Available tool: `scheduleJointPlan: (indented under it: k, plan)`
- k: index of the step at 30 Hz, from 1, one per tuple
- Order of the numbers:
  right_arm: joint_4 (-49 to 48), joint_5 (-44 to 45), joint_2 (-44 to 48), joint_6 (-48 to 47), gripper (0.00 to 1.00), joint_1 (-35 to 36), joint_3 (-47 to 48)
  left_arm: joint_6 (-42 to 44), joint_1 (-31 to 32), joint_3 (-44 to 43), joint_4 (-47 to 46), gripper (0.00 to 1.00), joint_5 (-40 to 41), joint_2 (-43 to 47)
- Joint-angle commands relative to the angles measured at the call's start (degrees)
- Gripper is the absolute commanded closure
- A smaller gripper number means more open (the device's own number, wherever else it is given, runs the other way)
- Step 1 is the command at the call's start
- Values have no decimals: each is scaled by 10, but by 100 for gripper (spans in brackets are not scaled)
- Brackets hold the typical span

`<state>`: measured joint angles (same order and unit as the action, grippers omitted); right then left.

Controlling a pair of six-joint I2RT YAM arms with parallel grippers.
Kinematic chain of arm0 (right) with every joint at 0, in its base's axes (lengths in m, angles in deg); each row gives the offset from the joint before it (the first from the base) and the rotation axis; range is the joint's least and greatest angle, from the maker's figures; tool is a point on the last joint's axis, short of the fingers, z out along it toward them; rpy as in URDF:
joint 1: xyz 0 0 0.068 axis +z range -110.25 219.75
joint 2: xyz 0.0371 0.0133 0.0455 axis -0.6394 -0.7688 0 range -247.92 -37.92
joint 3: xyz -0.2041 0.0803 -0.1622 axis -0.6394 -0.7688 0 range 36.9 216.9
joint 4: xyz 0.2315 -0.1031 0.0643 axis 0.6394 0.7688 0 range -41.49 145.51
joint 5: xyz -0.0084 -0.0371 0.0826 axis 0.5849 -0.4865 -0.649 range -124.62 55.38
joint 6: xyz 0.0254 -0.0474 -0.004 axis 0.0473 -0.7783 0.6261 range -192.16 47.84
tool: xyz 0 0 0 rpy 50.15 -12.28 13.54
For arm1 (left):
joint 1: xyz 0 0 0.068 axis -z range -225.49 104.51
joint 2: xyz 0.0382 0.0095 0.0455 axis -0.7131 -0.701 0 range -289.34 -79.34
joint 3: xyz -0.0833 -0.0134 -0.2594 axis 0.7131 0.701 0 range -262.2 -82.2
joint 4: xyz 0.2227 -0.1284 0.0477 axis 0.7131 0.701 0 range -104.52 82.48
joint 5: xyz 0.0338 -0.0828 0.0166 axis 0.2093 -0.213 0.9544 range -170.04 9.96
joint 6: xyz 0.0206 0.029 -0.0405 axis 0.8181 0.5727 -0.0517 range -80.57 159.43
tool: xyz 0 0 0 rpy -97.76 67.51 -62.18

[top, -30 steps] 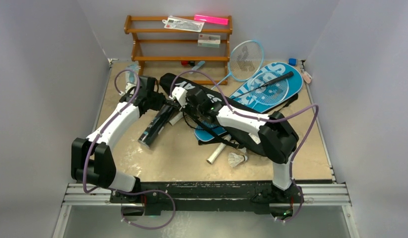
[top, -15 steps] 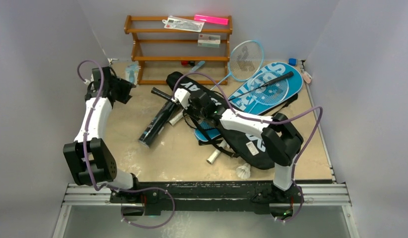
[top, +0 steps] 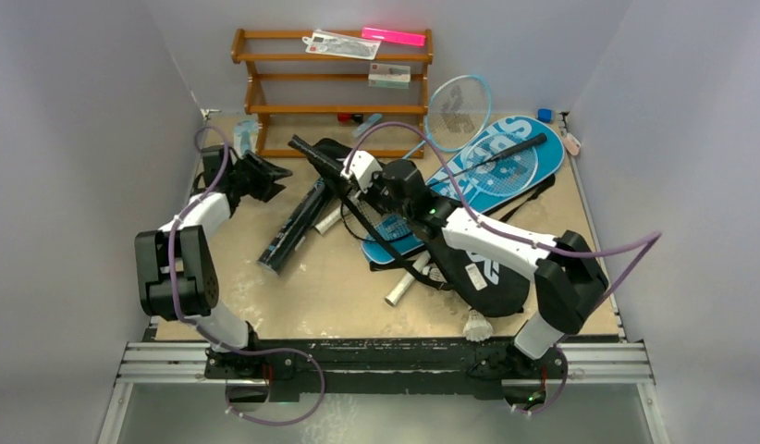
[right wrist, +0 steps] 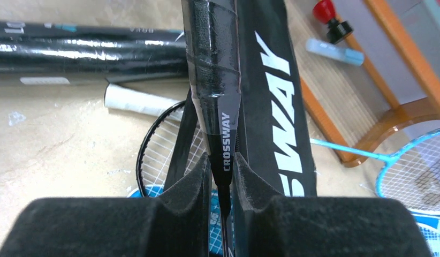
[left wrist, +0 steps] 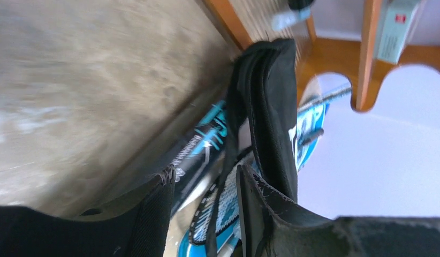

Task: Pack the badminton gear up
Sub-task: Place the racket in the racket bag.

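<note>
The right gripper has just pressed in and now pinches the black racket at the cone where grip meets shaft. The taped handle runs straight ahead of its fingers, raised off the table. The left gripper, which a moment ago swung off to the far left, has come back. It hangs with its fingers spread and nothing between them, pointed at the end of the black "CROSSWAY" cover just ahead of it. By that, the racket is in hand and the free arm seems to be lining up on the cover's end, so sleeving this racket looks under way but not done.

The cover lies just right of the held handle, and the long black tube lies ahead and left of the right fingers. A shuttlecock sits well behind that hand, nearer its arm's base than before.

The racket's head is hidden behind the right fingers and, from above, under the arm, so I cannot tell whether it sits inside the cover. The left wrist view is smeared over the table, and the cover's opening is hard to make out there.
</note>
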<state>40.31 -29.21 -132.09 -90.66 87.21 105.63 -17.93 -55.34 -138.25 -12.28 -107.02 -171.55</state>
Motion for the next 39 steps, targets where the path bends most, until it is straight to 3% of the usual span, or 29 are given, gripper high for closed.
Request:
scheduleJointPlan:
  k: [1, 9, 17, 23, 39]
  plan:
    - [-54, -21, 46, 3, 90, -11, -5, 7, 64, -23, -92, 59, -24, -28]
    - [-62, -38, 70, 10, 90, -23, -14, -58, 129, -11, -131, 62, 47, -27]
    - [-57, -51, 74, 15, 90, -33, -12, -138, 144, 51, -309, 59, 18, -19]
    - [-57, -53, 72, 18, 90, -37, -11, -166, 152, 53, -299, 75, 15, -28]
    - [-54, -62, 74, 22, 90, -43, -11, -165, 164, 46, -264, 75, 40, -56]
